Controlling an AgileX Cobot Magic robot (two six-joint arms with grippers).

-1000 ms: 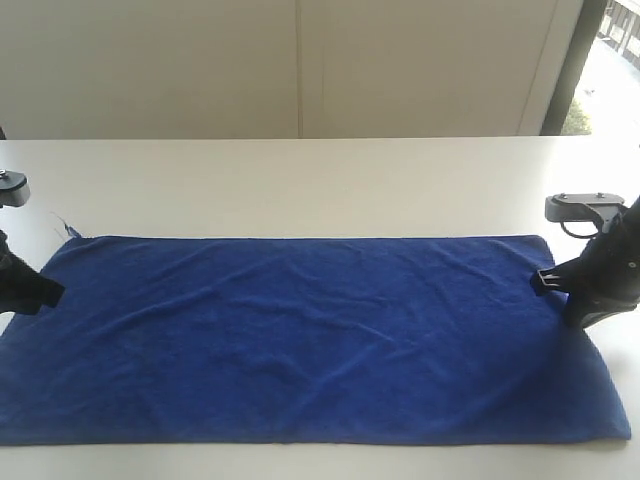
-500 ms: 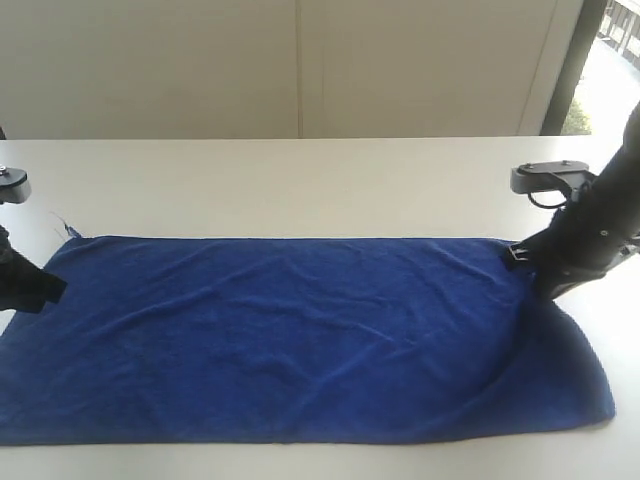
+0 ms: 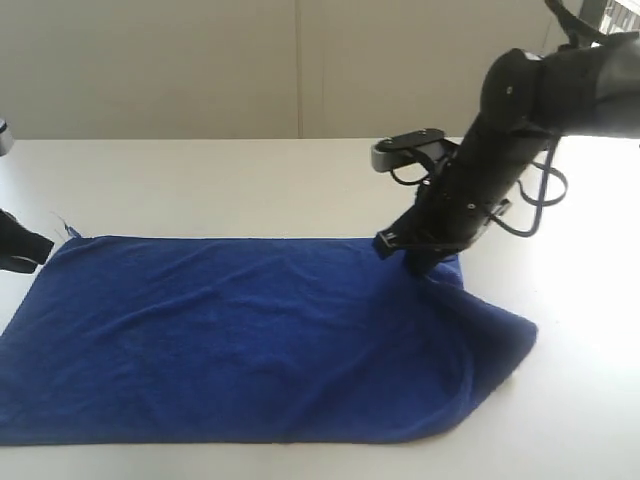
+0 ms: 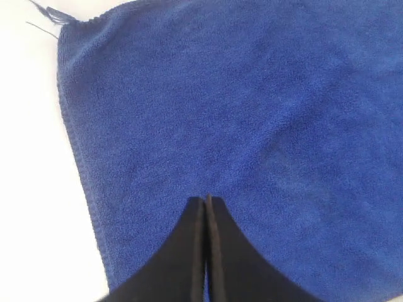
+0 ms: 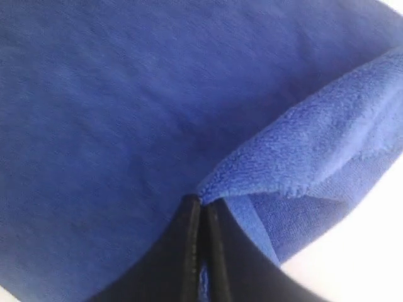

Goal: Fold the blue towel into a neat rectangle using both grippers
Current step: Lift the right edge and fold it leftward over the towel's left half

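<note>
The blue towel [image 3: 230, 340] lies spread on the white table, its right end lifted and drawn over toward the middle. My right gripper [image 3: 420, 268] is shut on the towel's right edge; in the right wrist view the cloth [image 5: 302, 151] hangs pinched at the closed tips of that gripper [image 5: 201, 201]. My left gripper [image 3: 40, 250] sits at the far left by the towel's far left corner. Seen from the left wrist, this gripper [image 4: 206, 200] is shut, with flat towel [image 4: 252, 94] beneath and no cloth showing between its fingers.
The white table [image 3: 250, 180] stretches bare behind the towel to a pale wall. A bright window strip [image 3: 620, 20] is at the top right. Loose threads [image 4: 47, 12] stick out from the towel's far left corner.
The right gripper has risen and travelled left across the table, dragging the towel's right edge with it, so the right end now drapes over. The left gripper has risen slightly.
</note>
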